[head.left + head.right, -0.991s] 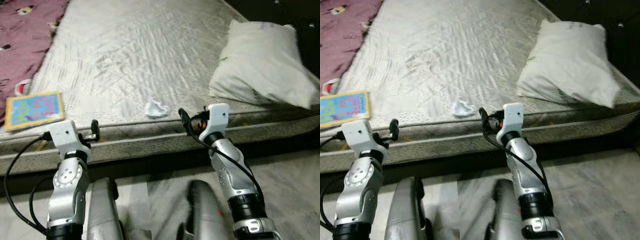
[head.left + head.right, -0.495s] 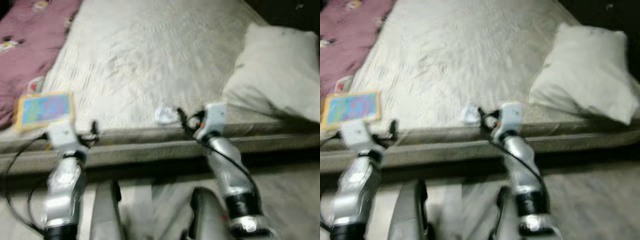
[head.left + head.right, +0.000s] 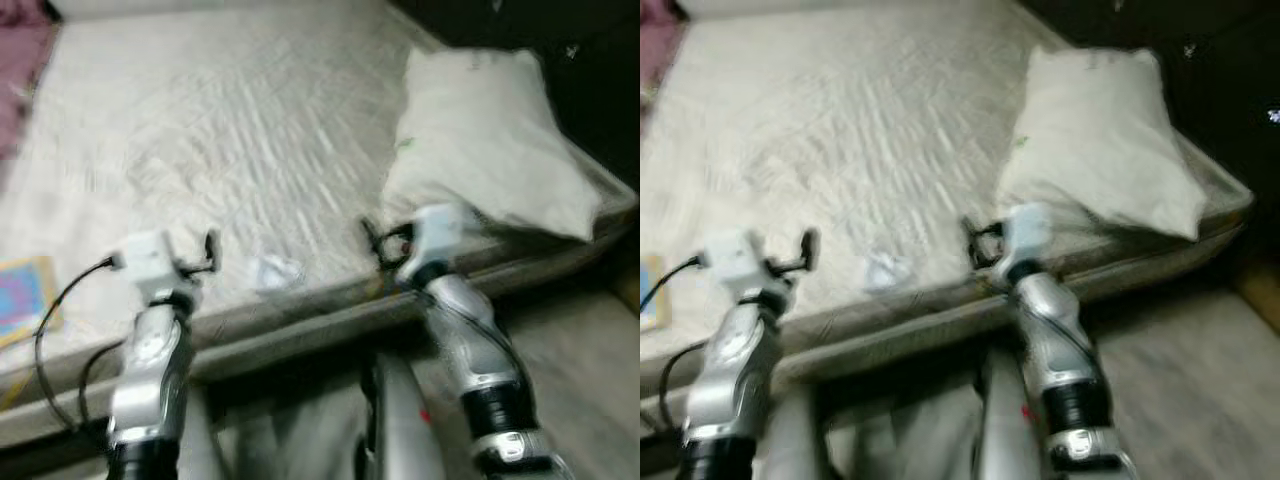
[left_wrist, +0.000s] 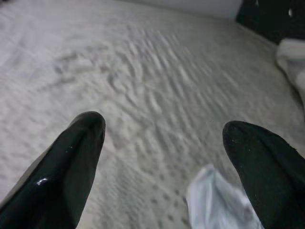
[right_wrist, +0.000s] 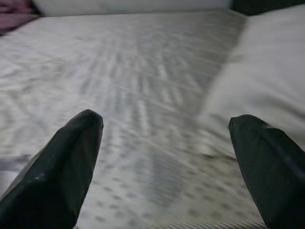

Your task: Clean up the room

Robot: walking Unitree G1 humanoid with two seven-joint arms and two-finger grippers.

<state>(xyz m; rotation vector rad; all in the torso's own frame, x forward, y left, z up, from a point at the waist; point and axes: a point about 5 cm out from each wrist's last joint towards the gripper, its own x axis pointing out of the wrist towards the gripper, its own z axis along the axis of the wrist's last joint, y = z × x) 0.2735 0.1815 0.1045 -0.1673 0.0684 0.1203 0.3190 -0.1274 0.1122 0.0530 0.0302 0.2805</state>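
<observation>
my head views are blurred. the crumpled white wrapper [image 3: 276,271] lies on the mattress [image 3: 200,130] near its front edge, between my arms — its detail is smeared. my left gripper [image 4: 162,143] has fingers wide apart, wrapper at 5 o'clock of its view, cut off. my right gripper [image 5: 167,143] gapes too, pillow [image 3: 480,130] at 2 o'clock.

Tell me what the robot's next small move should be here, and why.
Probably ease the left pincer forward and toward the crumpled white scrap near the mattress edge. Its fingers are open, and the scrap lies just ahead, beside one fingertip.
</observation>
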